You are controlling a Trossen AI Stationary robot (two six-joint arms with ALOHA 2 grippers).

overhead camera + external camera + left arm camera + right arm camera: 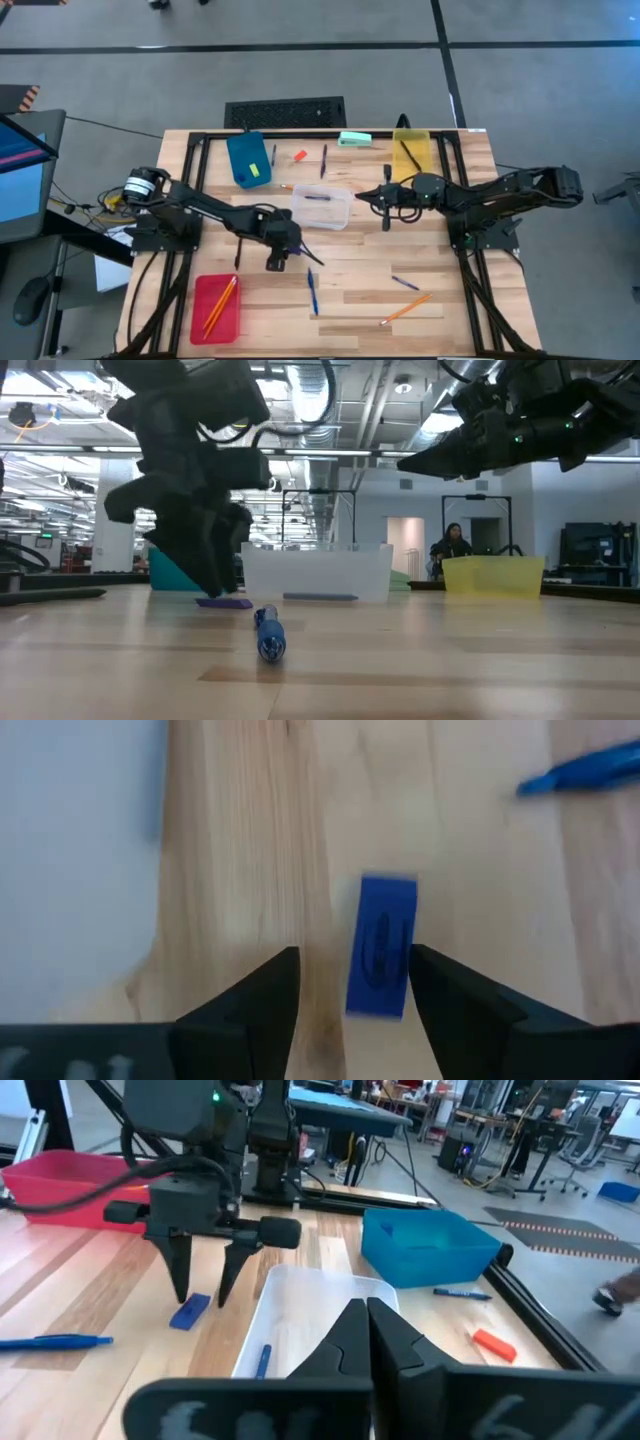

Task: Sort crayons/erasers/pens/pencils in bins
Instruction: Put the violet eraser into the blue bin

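Note:
A small blue eraser [383,960] lies flat on the wooden table, just in front of the clear bin's left end. My left gripper [353,955] points steeply down over it and is open, one finger on either side of the eraser [190,1311]; I see no touch. My right gripper [365,1320] is shut and empty, held level above the table by the clear bin's right end [385,205]. The clear bin holds one blue pen [262,1358].
The blue bin [247,158] stands at the far left and the yellow bin [410,155] at the far right. The red bin [217,305] with orange pencils stands near left. Loose pens [312,290], a pencil [405,308] and an orange eraser [300,155] lie about.

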